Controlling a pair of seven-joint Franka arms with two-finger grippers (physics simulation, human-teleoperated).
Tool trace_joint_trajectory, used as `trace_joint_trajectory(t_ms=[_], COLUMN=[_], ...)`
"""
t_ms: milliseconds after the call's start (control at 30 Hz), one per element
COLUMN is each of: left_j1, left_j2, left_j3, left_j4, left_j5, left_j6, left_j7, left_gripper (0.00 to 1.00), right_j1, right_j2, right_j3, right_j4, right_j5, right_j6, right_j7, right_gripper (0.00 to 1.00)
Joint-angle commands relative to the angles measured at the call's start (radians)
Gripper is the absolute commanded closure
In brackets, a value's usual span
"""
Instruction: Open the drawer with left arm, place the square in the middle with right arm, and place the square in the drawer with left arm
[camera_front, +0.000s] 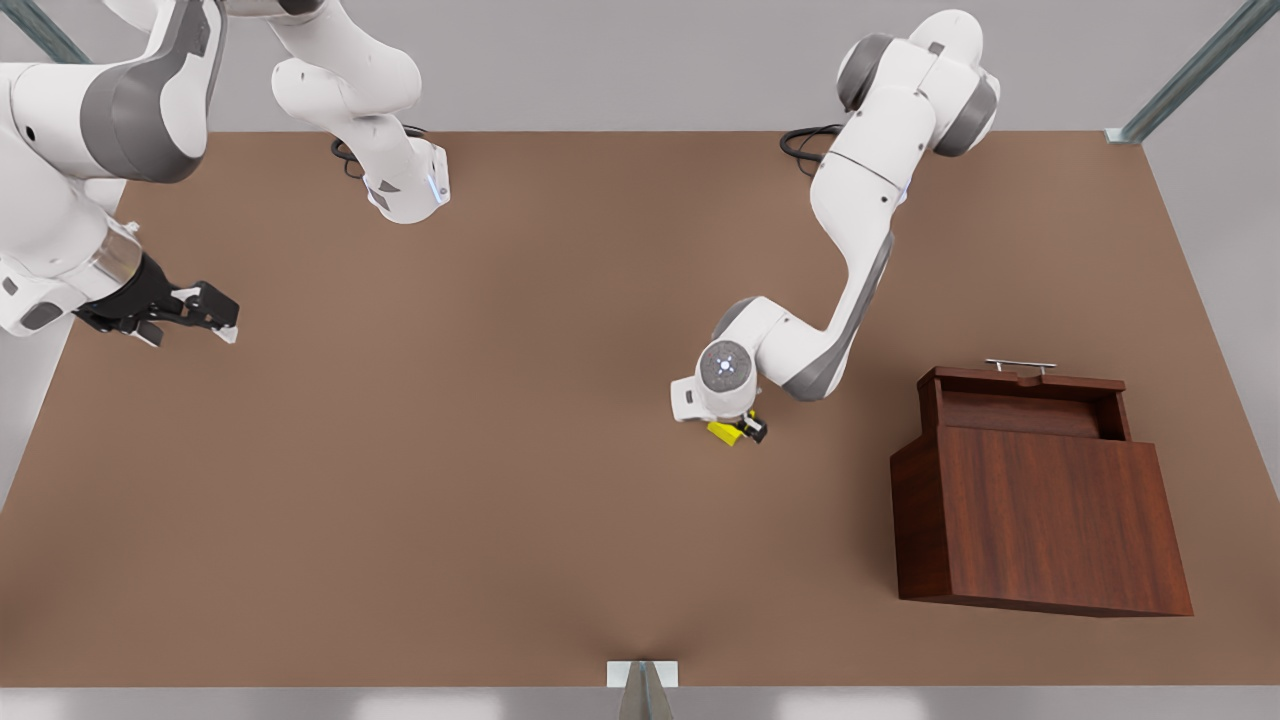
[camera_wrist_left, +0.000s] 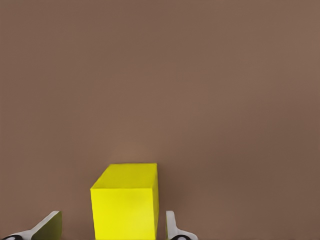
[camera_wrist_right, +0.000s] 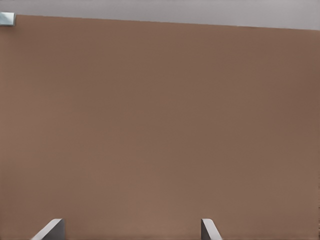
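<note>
Your yellow cube (camera_front: 724, 431) sits on the brown tabletop (camera_front: 450, 480) near its middle, to the front view's left of the wooden cabinet (camera_front: 1040, 510), whose drawer (camera_front: 1025, 398) is pulled out. Your left gripper (camera_front: 742, 430) is still above the cube, fingers (camera_wrist_left: 172, 227) spread either side with gaps showing. Your right gripper (camera_front: 205, 315) waits at the front view's left edge, fingers (camera_wrist_right: 50, 230) apart.

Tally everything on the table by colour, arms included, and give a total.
Yellow: 1, the cube, below the left gripper's open fingers.
Reddish-brown: 1, the cabinet, its drawer open.
White: 2, the arms; the right gripper waits open at the front view's left.
Total: 4
</note>
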Motion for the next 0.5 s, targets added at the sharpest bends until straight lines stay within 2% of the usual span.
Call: trace_joint_trajectory(t_ms=[0, 333, 467], left_j1=[0.000, 0.000, 0.000], left_j2=[0.005, 0.080, 0.070], left_j3=[0.000, 0.002, 0.002], left_j4=[0.000, -0.008, -0.064], left_j5=[0.036, 0.034, 0.034], left_j6=[0.003, 0.075, 0.123], left_j7=[-0.001, -0.015, -0.024], left_gripper=[0.00, 0.00, 0.00], right_j1=[0.001, 0.001, 0.003], right_j2=[0.000, 0.003, 0.014], right_j3=[0.000, 0.000, 0.000], right_j4=[0.002, 0.002, 0.002], right_j5=[0.002, 0.008, 0.005], right_j6=[0.000, 0.008, 0.008], right_j7=[0.000, 0.000, 0.000], right_gripper=[0.00, 0.00, 0.00])
